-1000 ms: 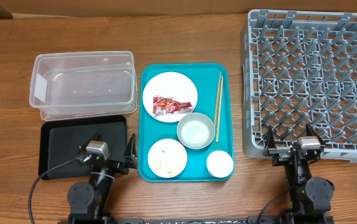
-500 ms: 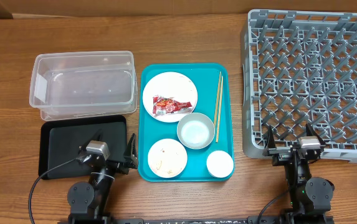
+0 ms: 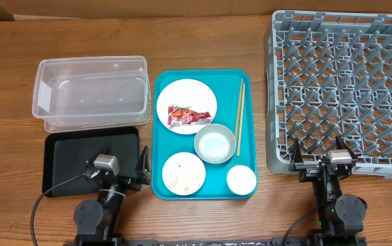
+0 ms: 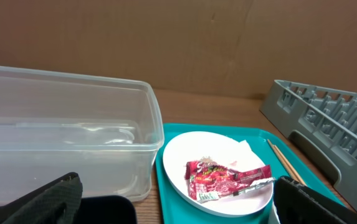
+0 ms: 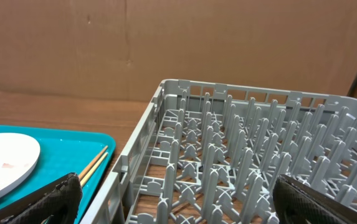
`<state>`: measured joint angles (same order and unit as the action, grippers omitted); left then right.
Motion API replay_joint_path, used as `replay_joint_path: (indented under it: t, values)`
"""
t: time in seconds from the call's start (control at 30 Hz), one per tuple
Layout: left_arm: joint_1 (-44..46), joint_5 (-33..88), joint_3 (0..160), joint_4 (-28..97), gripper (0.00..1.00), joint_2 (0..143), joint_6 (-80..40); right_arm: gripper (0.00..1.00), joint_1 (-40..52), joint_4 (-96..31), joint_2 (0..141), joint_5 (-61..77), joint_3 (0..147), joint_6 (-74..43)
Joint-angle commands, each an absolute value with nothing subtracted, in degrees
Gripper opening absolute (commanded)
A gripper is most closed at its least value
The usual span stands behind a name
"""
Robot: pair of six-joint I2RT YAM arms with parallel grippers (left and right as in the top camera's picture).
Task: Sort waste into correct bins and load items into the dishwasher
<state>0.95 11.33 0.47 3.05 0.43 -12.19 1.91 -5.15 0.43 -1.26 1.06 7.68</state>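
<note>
Claws on both arms stand with their fingers spread wide and hold nothing: the left claw (image 3: 124,158) hangs over the near right corner of the shallow flat black rectangular tray (image 3: 69,160), and the right claw (image 3: 317,155) sits at the near edge of the large square grey plastic dish rack (image 3: 346,82). Judging by how things lie, the task has not begun. The clear rectangular plastic tub (image 3: 43,85) and the black tray hold no waste, and no dish stands among the rack's pegs. Everything to be sorted sits on the larger teal tray (image 3: 248,158) in the middle of the wooden table (image 3: 209,37). The small red printed snack wrapper (image 3: 184,115) lies on the large round white plate (image 3: 190,92), with the crumpled white tissue (image 4: 243,151) just behind it. The small round white plate (image 3: 183,171) shows pale specks that are probably rice, though they are too small to be sure. Between the two plates sits the pale bowl (image 3: 215,143), with the small white cup (image 3: 241,180) near it at the tray's corner. The thin wooden chopsticks (image 3: 239,115) lie flat along the tray's right rim, just beside the bowl, which likely makes them awkward to pinch. The waste would need to come off the plates first, and the rack's wall stands between the tray and the pegs.
</note>
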Motion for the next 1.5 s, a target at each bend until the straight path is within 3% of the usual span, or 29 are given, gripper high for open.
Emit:
replay_joint_path:
  t: [0.0,0.47,0.7,0.87,1.23,1.47]
  values:
    - [1.1,12.6,0.3,3.1,1.0,0.3,-15.4,1.0,1.8,-4.5,0.2,0.1,0.5,7.3]
    - [1.1,26.8,0.4,-0.3,1.0,0.3,-28.5,1.0,1.8,-2.0,0.2,31.1,0.9,-5.0]
    - [1.1,29.3,9.9,-1.5,1.0,1.0,-28.5,1.0,1.8,-14.7,1.6,31.3,13.2,-5.0]
    - [1.1,27.6,23.9,10.4,1.0,9.0,-26.5,1.0,1.8,-25.8,10.3,29.6,28.3,-4.6]
    - [1.2,30.2,64.0,52.8,1.0,44.6,-18.2,1.0,1.8,-52.7,42.7,29.6,63.6,-4.6]
    - [1.2,43.8,71.1,60.2,1.0,55.6,-18.9,1.0,1.8,-59.4,51.9,35.7,68.2,-4.8]
